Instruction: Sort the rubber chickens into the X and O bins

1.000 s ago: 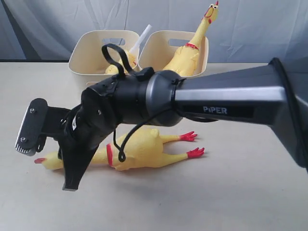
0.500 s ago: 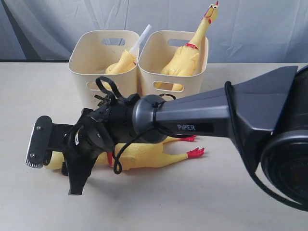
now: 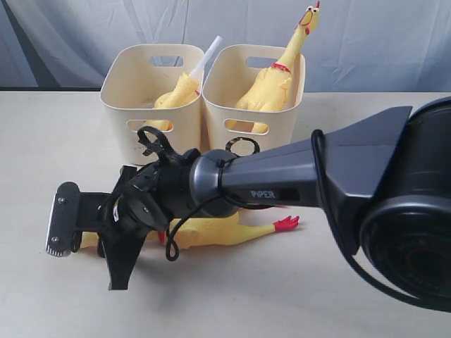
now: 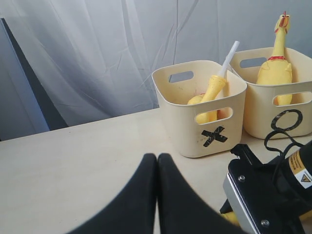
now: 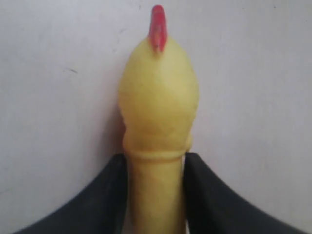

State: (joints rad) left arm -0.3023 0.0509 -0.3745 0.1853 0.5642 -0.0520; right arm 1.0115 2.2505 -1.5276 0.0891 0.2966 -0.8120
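Observation:
One rubber chicken lies on its side on the table, red feet to the right. My right gripper has reached across to the left and is shut on its neck. In the right wrist view the black fingers press both sides of the neck below the yellow head. A second chicken is head down in the X bin. The third chicken stands in the O bin. My left gripper is shut and empty above the table.
A white stick pokes out of the X bin. The two bins stand side by side at the back, before a grey curtain. My right arm spans the middle of the table.
My right arm has dropped lower and swung down onto the lying chicken, so its gripper now sits at the neck. The chickens in the bins have not moved.

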